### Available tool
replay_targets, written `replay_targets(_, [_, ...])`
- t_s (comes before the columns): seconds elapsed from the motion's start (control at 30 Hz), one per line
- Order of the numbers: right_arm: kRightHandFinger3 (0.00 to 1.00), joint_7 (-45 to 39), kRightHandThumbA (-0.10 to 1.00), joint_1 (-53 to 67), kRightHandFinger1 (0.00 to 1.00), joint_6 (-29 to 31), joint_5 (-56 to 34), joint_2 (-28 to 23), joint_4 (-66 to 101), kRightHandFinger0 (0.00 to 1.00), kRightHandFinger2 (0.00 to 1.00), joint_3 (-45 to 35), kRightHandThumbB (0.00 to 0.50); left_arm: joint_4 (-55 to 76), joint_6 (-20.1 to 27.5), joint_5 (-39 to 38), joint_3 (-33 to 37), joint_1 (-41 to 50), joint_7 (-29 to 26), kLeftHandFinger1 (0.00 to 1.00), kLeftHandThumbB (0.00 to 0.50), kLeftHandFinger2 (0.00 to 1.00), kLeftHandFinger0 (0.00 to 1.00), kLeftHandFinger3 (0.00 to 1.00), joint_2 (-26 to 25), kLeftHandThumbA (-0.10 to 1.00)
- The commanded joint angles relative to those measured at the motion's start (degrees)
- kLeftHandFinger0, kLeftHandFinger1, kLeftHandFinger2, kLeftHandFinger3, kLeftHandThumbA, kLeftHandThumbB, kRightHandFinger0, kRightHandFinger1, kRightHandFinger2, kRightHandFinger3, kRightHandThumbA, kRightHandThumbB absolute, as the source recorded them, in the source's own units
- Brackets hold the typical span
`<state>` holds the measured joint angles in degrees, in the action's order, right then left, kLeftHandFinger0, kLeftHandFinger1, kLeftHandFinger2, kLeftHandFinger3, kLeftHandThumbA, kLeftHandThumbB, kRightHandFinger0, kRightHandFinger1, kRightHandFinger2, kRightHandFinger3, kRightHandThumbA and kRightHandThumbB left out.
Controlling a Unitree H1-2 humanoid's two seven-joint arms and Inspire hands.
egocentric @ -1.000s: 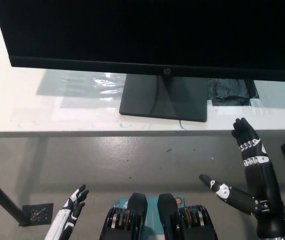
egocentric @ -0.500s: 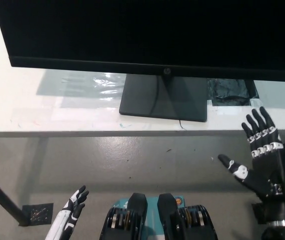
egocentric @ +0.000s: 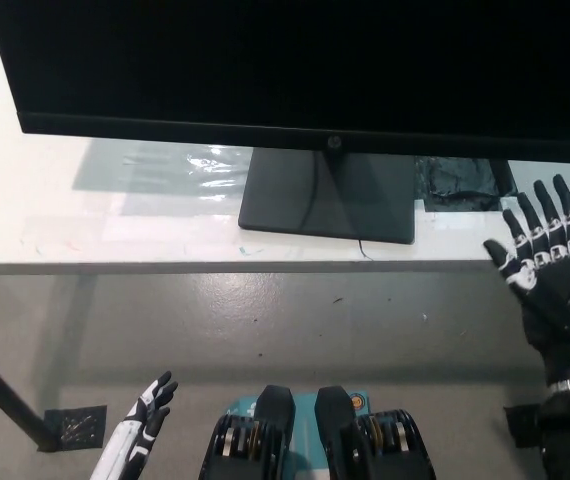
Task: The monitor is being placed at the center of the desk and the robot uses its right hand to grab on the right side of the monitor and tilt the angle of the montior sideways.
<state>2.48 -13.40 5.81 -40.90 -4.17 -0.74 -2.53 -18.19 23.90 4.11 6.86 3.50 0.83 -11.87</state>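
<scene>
Head view, looking steeply down. HP monitor [egocentric: 295, 65] stands on the white table [egocentric: 25, 215], its dark screen filling the top of the frame from about 10 o'clock across to 2 o'clock. Lower bezel runs left to right with a slight downward slope toward the right. Screen is off. Rectangular dark stand base [egocentric: 328, 197] sits flat on the table just above frame centre; a thin black cable [egocentric: 362, 249] trails off its front right corner.

Black patch [egocentric: 462, 184] lies on the table at 2 o'clock, just beside the base, partly under the bezel. Clear film or tape [egocentric: 200, 165] with glare lies left of the base.

Right robot hand [egocentric: 547, 262], black, at 3 o'clock: raised upright, back toward the camera, fingers spread wide apart, holding nothing. Fingertips [egocentric: 540, 187] reach up over the table's front edge, below the monitor's right end; no contact with the monitor.

Left robot hand [egocentric: 148, 407], white, rests low at 7 o'clock above the grey floor [egocentric: 295, 320], fingers loosely apart, empty
</scene>
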Motion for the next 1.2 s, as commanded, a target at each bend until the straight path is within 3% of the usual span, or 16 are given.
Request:
replay_targets(0.0, [1.00,-6.5,1.00,-10.0,1.00,-12.6,-29.4,3.2,-3.7,1.00,1.00,-9.6,0.348,1.8,3.0,-0.1,0.0,-0.4,-0.5,1.00,0.367,1.00,1.00,1.00,-0.9,1.00])
replay_targets(0.1, [1.00,-6.6,1.00,-11.1,1.00,-13.5,-29.9,3.7,-5.8,1.00,1.00,-10.9,0.344,1.7,3.0,0.3,0.2,-0.1,-0.9,1.00,0.339,1.00,1.00,1.00,-0.9,1.00])
replay_targets(0.37, [1.00,-7.3,1.00,-13.7,1.00,-15.2,-28.5,5.7,-11.5,1.00,1.00,-14.0,0.336,1.9,3.0,0.0,0.0,0.4,-0.6,1.00,0.370,1.00,1.00,1.00,-0.6,1.00])
replay_targets(0.47, [1.00,-7.6,1.00,-13.9,1.00,-16.0,-28.2,6.0,-11.7,1.00,1.00,-14.9,0.336,1.9,3.0,0.0,0.0,0.4,-0.6,1.00,0.370,1.00,1.00,1.00,-0.6,1.00])
replay_targets(0.53, [1.00,-8.8,1.00,-15.1,1.00,-16.9,-28.1,6.4,-14.4,1.00,1.00,-15.9,0.340,1.8,3.0,0.5,0.1,0.1,-1.2,1.00,0.341,1.00,1.00,1.00,-0.8,1.00])
replay_targets(0.93, [1.00,-9.5,1.00,-17.8,1.00,-18.4,-25.1,7.8,-18.2,1.00,1.00,-18.9,0.364,2.0,3.0,0.4,0.2,0.1,-0.9,1.00,0.347,1.00,1.00,1.00,-0.9,1.00])
replay_targets(1.17, [1.00,-9.2,1.00,-21.0,1.00,-17.8,-24.3,7.8,-21.1,1.00,1.00,-21.0,0.349,1.6,3.0,-0.2,0.0,-0.3,-0.5,1.00,0.357,1.00,1.00,1.00,-0.8,1.00])
